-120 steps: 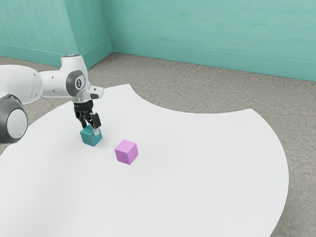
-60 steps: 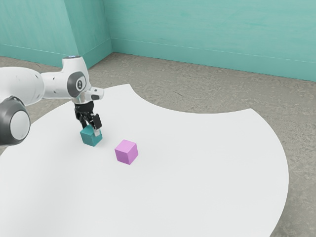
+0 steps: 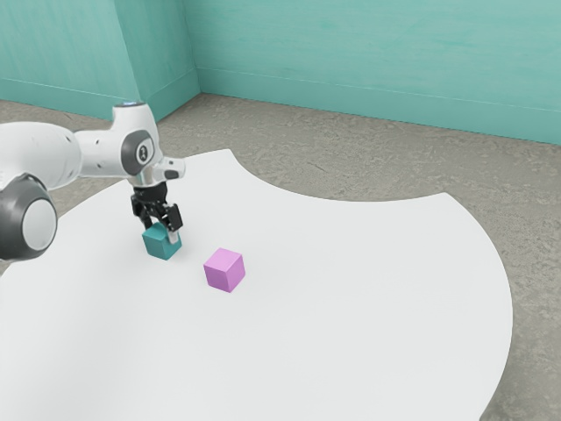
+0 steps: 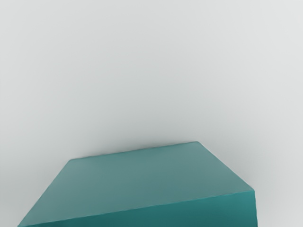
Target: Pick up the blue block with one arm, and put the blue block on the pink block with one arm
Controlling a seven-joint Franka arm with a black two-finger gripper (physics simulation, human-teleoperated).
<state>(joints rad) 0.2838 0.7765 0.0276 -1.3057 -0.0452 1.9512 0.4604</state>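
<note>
Since a second ago the arm (image 3: 92,153) has shifted its wrist a little toward the exterior view's right, while the tool (image 3: 160,228) has stayed low over the blue block (image 3: 160,246), which has barely moved. The two black fingers (image 3: 174,217) stand down on opposite sides of the block's upper part and are open around it, so the tool is not yet clamped on the blue block. The block rests on the white bench (image 3: 368,307), in the part toward the exterior view's left edge and nearer the far curved edge than the near one.

The pink block (image 3: 224,268) sits on the bench near the blue one, toward the exterior view's right and a little closer to the near edge. The two blocks do not touch.

From the wrist camera the blue block's top face (image 4: 142,184) lies just under the hand, with bare white bench surface beyond it.
</note>
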